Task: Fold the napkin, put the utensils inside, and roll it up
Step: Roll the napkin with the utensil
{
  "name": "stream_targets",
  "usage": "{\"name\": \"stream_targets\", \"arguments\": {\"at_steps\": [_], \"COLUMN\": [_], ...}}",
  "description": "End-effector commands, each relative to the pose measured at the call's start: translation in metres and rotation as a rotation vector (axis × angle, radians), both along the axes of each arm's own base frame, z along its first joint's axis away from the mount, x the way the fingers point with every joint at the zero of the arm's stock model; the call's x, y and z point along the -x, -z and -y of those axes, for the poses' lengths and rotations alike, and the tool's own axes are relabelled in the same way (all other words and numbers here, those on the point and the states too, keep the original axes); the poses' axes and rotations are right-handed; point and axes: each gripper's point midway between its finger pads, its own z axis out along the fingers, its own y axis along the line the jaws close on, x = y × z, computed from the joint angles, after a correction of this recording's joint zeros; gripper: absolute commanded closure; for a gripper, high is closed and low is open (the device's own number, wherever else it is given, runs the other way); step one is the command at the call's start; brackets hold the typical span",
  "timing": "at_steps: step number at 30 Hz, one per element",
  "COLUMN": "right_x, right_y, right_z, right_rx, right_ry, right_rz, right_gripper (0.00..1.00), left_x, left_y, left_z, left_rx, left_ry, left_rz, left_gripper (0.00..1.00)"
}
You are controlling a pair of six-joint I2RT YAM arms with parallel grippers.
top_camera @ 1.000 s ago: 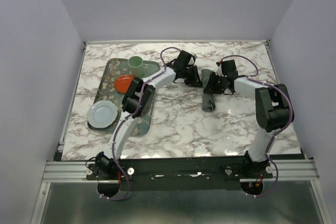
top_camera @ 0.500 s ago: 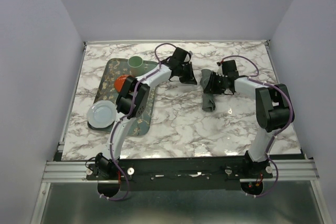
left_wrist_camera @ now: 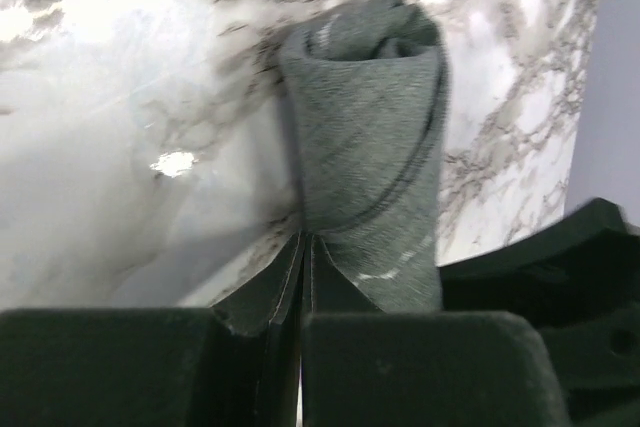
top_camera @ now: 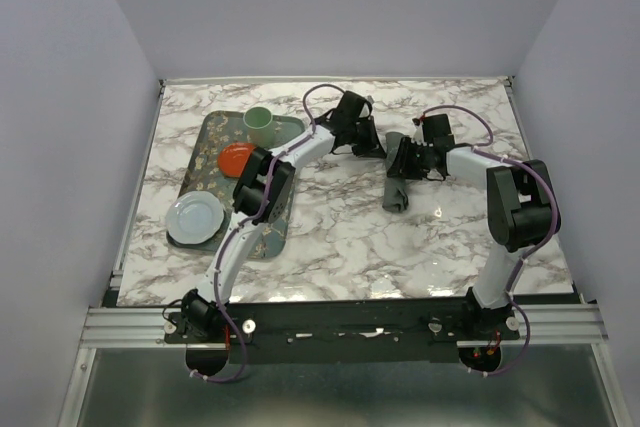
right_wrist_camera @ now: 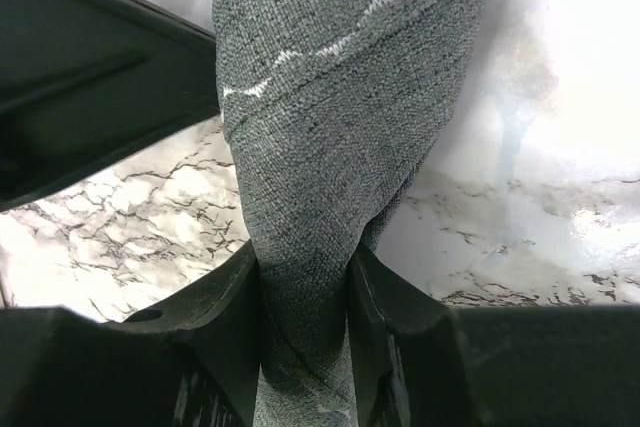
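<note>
Grey cloth, rolled into a thick tube, lies just right of centre in the upper part of the top view: the napkin (top_camera: 397,195) rests on the marble table (top_camera: 340,237) with both arms meeting near its middle.

The left gripper (left_wrist_camera: 303,327) is all but closed. In its wrist view the two pads press against the napkin's side at bottom centre, while the roll itself runs up and away toward the top of the frame.

The right gripper (right_wrist_camera: 305,332) stands part-way open and clamped on cloth. Its fingers (right_wrist_camera: 215,347) squeeze a bunched section of the napkin at bottom centre of its own view, and a white zigzag hem stitch crosses the fabric above them. The left gripper's black body fills the upper left of that frame, just beside the cloth.

Bare marble spreads below the roll to the bottom edge of the table, and to its right as well. A green patterned tray (top_camera: 208,142) sits well apart at left, carrying a green cup (top_camera: 260,125), a red dish (top_camera: 236,158) and a pale plate (top_camera: 195,217).
</note>
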Motion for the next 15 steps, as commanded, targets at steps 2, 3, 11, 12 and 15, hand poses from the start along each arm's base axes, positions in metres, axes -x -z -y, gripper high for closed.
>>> {"name": "stream_targets", "arguments": {"at_steps": [2, 3, 11, 12, 15], "right_x": [0.008, 0.007, 0.004, 0.003, 0.004], "right_y": [0.012, 0.012, 0.008, 0.008, 0.007], "right_z": [0.003, 0.003, 0.004, 0.005, 0.009], "right_rx": [0.011, 0.013, 0.028, 0.037, 0.057], "right_ry": [-0.004, -0.005, -0.004, 0.000, 0.005], "right_rz": [-0.063, -0.062, -0.075, -0.078, -0.089], "right_gripper": [0.57, 0.56, 0.44, 0.42, 0.34], "left_x": [0.012, 0.012, 0.007, 0.007, 0.004], "left_y": [0.028, 0.029, 0.011, 0.010, 0.004], "left_z": [0.005, 0.005, -0.002, -0.006, -0.019], "left_rx": [-0.012, -0.015, -0.050, -0.065, -0.103], "left_ry": [0.009, 0.012, 0.008, 0.004, -0.015], "left_rz": [-0.064, -0.063, -0.013, -0.016, 0.004], "left_gripper": [0.92, 0.92, 0.91, 0.90, 0.86]}}
